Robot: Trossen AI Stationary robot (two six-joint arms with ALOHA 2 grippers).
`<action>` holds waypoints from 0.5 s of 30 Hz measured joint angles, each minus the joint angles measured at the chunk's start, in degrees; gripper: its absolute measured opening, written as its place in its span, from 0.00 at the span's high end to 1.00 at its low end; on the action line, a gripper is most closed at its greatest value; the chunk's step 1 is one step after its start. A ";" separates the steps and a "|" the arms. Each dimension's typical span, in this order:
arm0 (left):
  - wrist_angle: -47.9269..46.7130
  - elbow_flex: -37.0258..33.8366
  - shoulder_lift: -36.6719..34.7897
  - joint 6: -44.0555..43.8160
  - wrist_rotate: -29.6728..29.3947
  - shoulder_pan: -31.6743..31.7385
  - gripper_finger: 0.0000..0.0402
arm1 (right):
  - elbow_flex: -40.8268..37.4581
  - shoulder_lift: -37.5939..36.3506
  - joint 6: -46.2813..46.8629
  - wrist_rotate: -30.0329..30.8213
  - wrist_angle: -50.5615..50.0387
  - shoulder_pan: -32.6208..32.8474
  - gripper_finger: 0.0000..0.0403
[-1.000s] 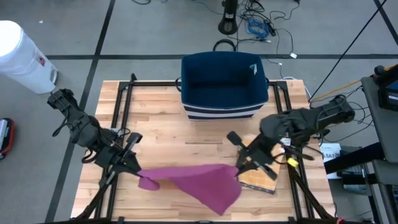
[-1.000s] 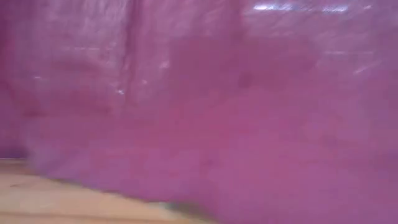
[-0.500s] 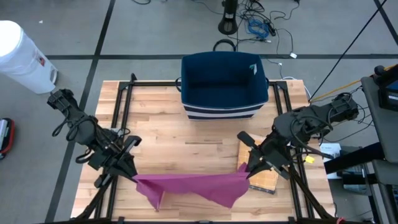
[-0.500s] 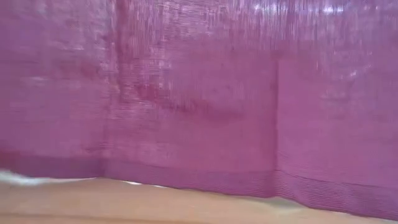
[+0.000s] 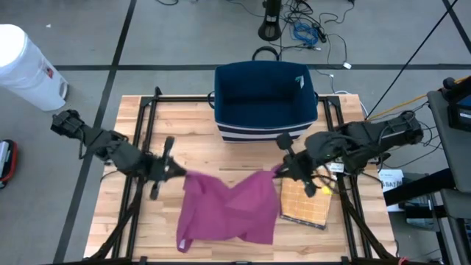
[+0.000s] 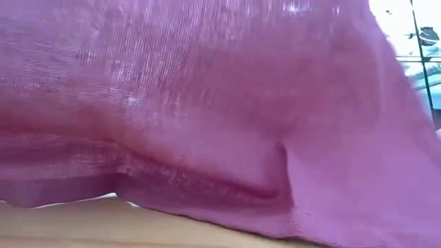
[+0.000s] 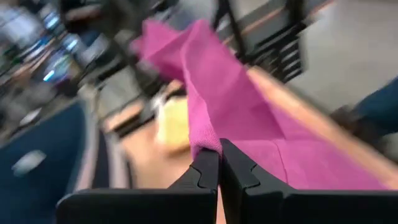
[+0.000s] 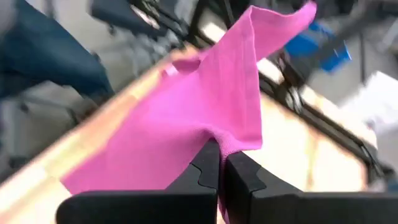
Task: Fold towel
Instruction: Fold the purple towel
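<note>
The left hand (image 5: 179,172) is clenched on one upper corner of the magenta towel (image 5: 229,207), the cloth being pinched between its closed fingers (image 7: 205,174), as is shown in the left wrist view. The right hand (image 5: 281,168) is likewise clamped on the opposite upper corner, with a small pucker of fabric gathered just above its fingers (image 8: 209,163). The two corners are held apart and off the desk (image 5: 199,140), apparently so that the top edge is kept spread while the rest of the towel is left to trail toward the near edge, where its lower part hangs just above the wood. A sag is seen between the held corners, which suggests that the edge is not pulled fully taut. The towel is held over the near middle of the desk, with its right side beside or slightly over a folded orange checked cloth; which of the two cannot be told. In the low view nearly everything is covered by the hanging cloth. A dark blue basket (image 5: 265,96) is set at the far side, well apart from the towel, so the working area is left free.
</note>
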 joint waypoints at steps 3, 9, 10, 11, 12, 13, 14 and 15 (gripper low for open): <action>-4.32 0.00 0.75 -1.17 -3.18 4.20 1.00 | -0.02 1.58 0.13 3.59 -3.20 -2.03 1.00; -12.31 0.00 4.51 -2.52 -7.24 11.04 1.00 | -0.61 5.68 0.91 14.47 -8.07 -5.92 1.00; -13.48 0.00 5.24 -2.65 -8.33 11.85 1.00 | -0.61 6.33 1.36 17.23 -9.21 -6.32 1.00; -14.87 0.00 6.02 -2.65 -9.32 12.65 1.00 | -0.64 6.89 1.82 19.43 -10.28 -6.82 1.00; -16.08 0.00 6.86 -2.66 -10.11 13.52 1.00 | -0.66 7.47 2.08 20.54 -11.14 -7.35 1.00; -17.02 0.00 7.81 -2.73 -10.47 14.45 1.00 | -0.68 7.89 2.24 20.84 -11.64 -7.84 1.00; -17.69 0.00 8.73 -2.77 -10.52 15.28 1.00 | -0.68 8.31 2.29 20.85 -11.88 -8.26 1.00; -18.11 0.00 9.68 -2.79 -10.51 16.01 1.00 | -0.68 8.57 2.45 20.91 -11.98 -8.63 1.00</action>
